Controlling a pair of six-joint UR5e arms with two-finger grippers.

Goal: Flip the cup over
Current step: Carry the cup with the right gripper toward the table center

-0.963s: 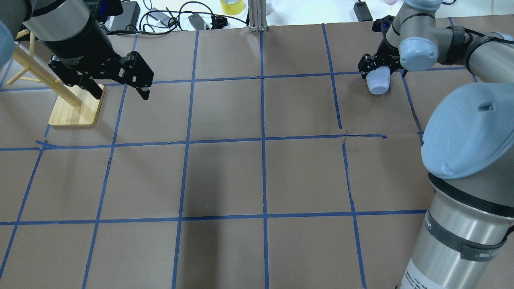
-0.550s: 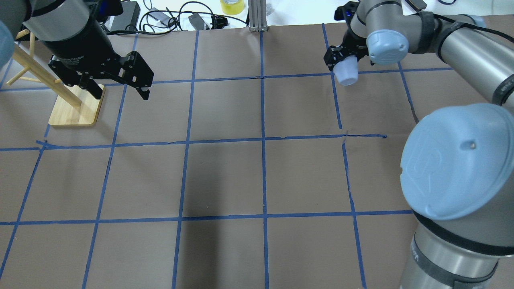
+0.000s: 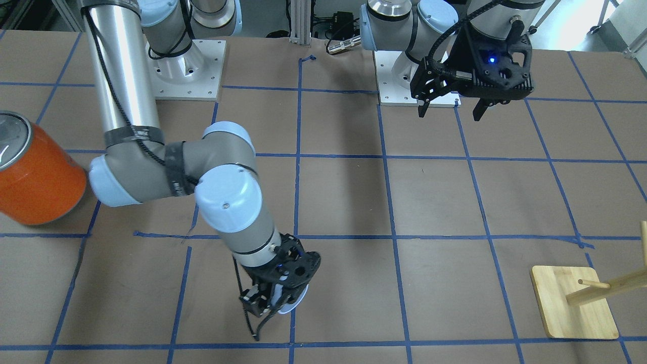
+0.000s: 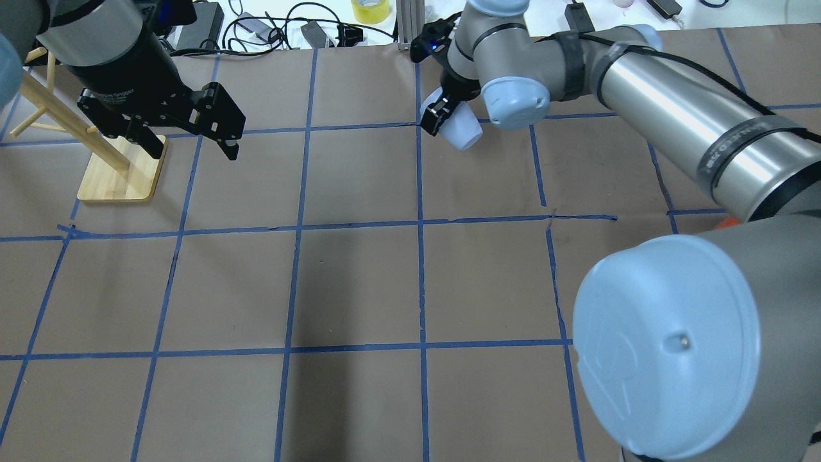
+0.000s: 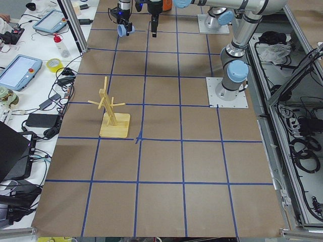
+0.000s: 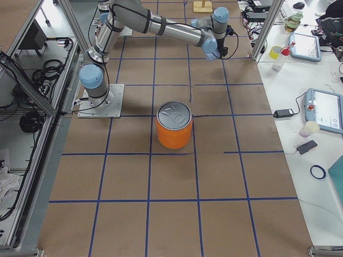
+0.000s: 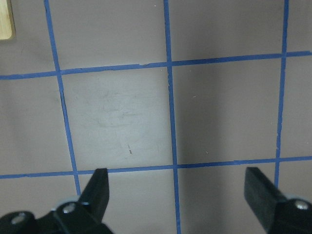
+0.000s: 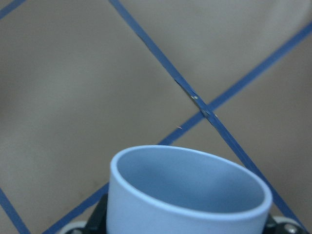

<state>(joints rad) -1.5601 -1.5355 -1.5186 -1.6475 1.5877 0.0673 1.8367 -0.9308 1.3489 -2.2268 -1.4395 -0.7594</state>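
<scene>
The cup (image 4: 465, 134), small and pale blue-white, is held in my right gripper (image 4: 447, 121), which is shut on it over the far middle of the table. It hangs tilted just above the brown paper. In the front view the gripper (image 3: 270, 299) covers most of the cup (image 3: 296, 302). The right wrist view looks straight into the cup's blue inside (image 8: 190, 192), its mouth toward the wrist. The cup also shows in the left side view (image 5: 122, 30). My left gripper (image 4: 190, 131) is open and empty, high at the far left; its fingers (image 7: 100, 187) stand wide apart.
A wooden peg rack on a bamboo base (image 4: 122, 179) stands under my left arm at the far left, also in the front view (image 3: 573, 303). A large orange can with a silver top (image 3: 38, 177) stands on my right side (image 6: 174, 126). Cables (image 4: 269, 29) lie beyond the far edge.
My right arm has swung left with the cup, from the far right corner to the far middle of the table. The left arm has not moved.
</scene>
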